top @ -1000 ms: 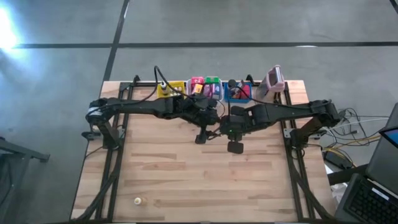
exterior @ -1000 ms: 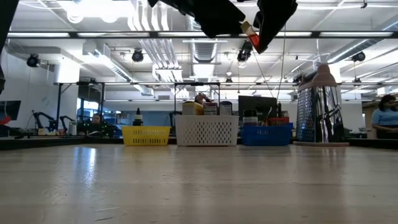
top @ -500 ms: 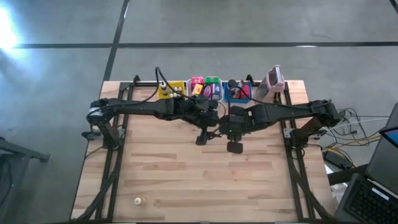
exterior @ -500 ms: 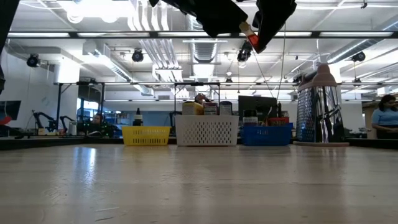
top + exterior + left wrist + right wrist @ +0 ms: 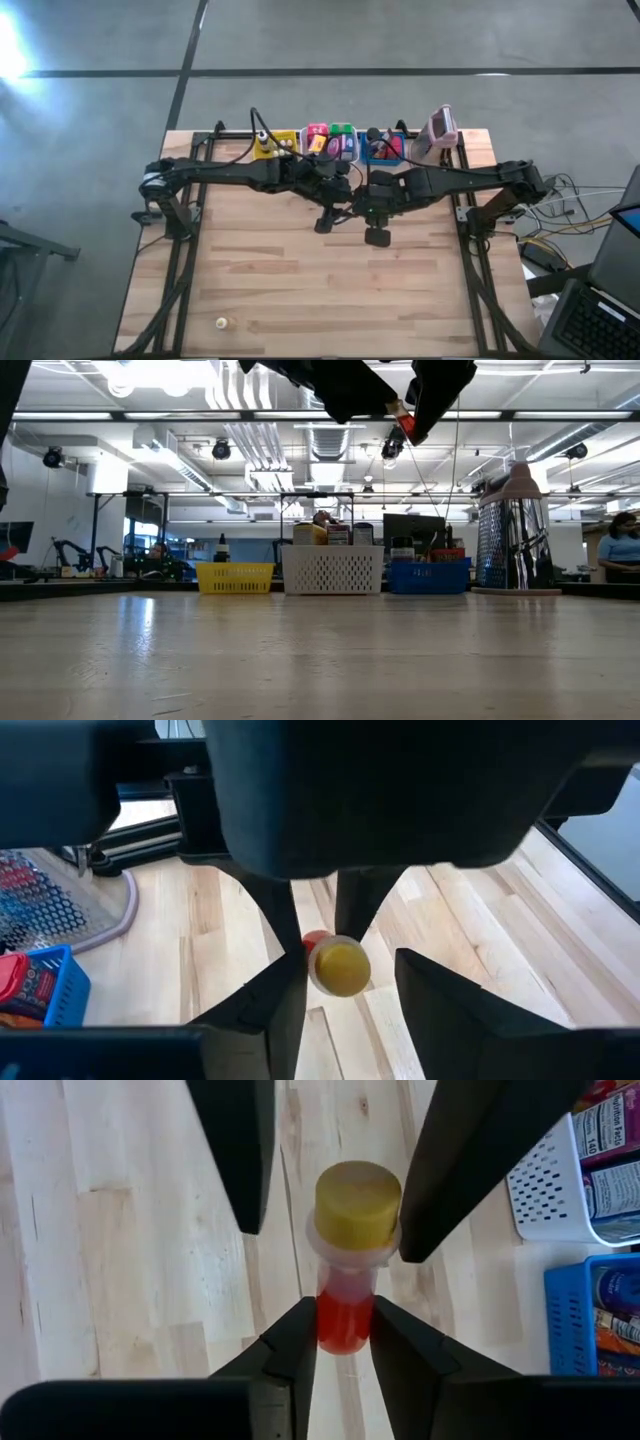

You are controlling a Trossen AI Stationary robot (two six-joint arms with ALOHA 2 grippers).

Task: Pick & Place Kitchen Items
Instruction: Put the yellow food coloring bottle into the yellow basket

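A small bottle (image 5: 348, 1280) with red contents and a yellow cap (image 5: 356, 1202) hangs high above the middle of the table, with my right gripper (image 5: 343, 1318) shut on it. My left gripper (image 5: 350, 972) reaches in from the table's left, and its open fingers stand on either side of the yellow cap (image 5: 340, 966). One finger (image 5: 455, 1170) is close against the cap, and a gap shows between the cap and the other (image 5: 240, 1150). In the low view the bottle (image 5: 405, 422) sits at the top, between both dark arms. My right gripper pinches the bottle's red lower body (image 5: 345, 1330) between its two fingers, which slant down from above. The bottle is lifted clear of the table and tilted, with its capped end sticking out past the fingertips toward my left gripper. Whether my left gripper touches the cap cannot be told.
Along the far edge stand a yellow bin (image 5: 272, 143), a white bin (image 5: 330, 142) with coloured packets and a blue bin (image 5: 382, 148). A pink-topped metal device (image 5: 440, 128) stands to their right. A tiny whitish piece (image 5: 221, 322) lies near the front left. Bare wood lies below the arms.
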